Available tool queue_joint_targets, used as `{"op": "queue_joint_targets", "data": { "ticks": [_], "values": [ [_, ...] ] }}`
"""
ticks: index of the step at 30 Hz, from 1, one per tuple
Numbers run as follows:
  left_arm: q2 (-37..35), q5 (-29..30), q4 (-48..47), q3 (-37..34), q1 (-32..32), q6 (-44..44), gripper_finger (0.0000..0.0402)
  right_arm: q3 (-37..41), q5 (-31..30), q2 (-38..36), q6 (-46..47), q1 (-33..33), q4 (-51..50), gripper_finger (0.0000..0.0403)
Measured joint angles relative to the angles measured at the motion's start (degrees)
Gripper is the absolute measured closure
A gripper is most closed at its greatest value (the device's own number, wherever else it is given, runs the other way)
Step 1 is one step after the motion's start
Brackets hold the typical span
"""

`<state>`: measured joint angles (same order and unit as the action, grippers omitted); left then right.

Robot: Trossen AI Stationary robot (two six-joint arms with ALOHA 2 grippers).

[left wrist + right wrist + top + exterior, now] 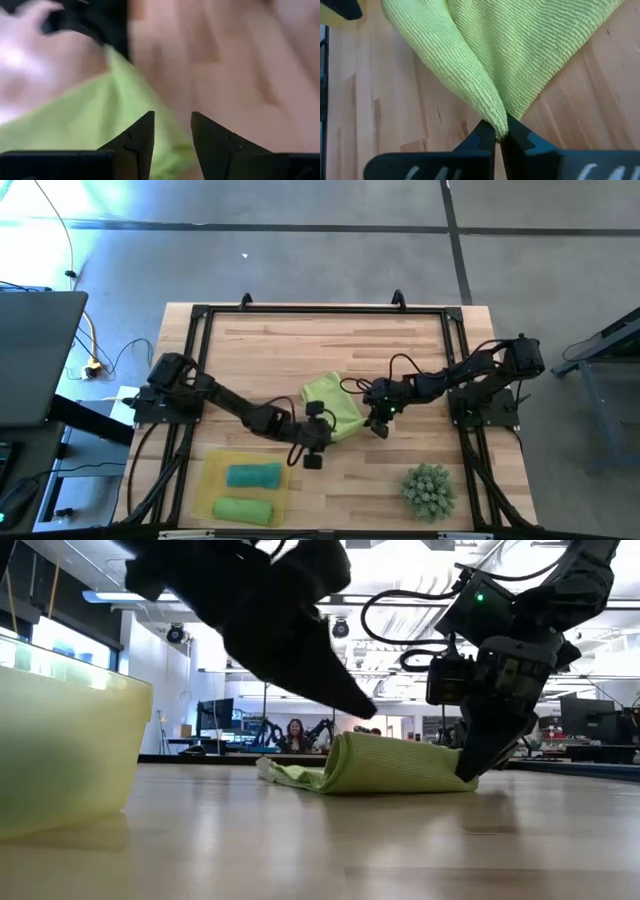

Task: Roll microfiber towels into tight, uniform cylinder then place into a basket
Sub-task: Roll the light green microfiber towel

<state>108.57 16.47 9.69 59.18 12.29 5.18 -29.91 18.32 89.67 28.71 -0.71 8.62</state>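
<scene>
Item: lime-green microfiber towel (335, 405), table centre, half-rolled. Right gripper (499, 136) clamps its 3 o'clock corner; left gripper (172, 131), jaws apart, at 7 o'clock. Yellow basket (208, 472) (two rolls inside) awaits. Next, likely: regrip, continue rolling.

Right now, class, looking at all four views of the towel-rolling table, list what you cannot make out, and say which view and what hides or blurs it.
- Low view: the left gripper is a dark silhouette close to the camera, so its jaws cannot be read there.
- Low view: the basket is cut off by the picture's left edge; its contents are hidden.
- Left wrist view: the lime towel is blurred.
- High view: the right gripper is too small to show its grip.
</scene>
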Motion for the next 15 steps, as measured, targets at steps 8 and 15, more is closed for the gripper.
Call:
{"op": "queue_joint_targets", "data": {
  "ticks": [8, 15],
  "values": [
    [3.1, 3.0, 0.5, 0.0, -0.1, 6.4, 0.0282, 0.0, -0.8, 0.0, -0.1, 0.0, 0.3, 0.0402],
    [3.8, 2.5, -1.2, 0.1, -0.7, 13.0, 0.0282, 0.0, -1.3, 0.0, -0.3, 0.0, 1.5, 0.0402]
  ]
}}
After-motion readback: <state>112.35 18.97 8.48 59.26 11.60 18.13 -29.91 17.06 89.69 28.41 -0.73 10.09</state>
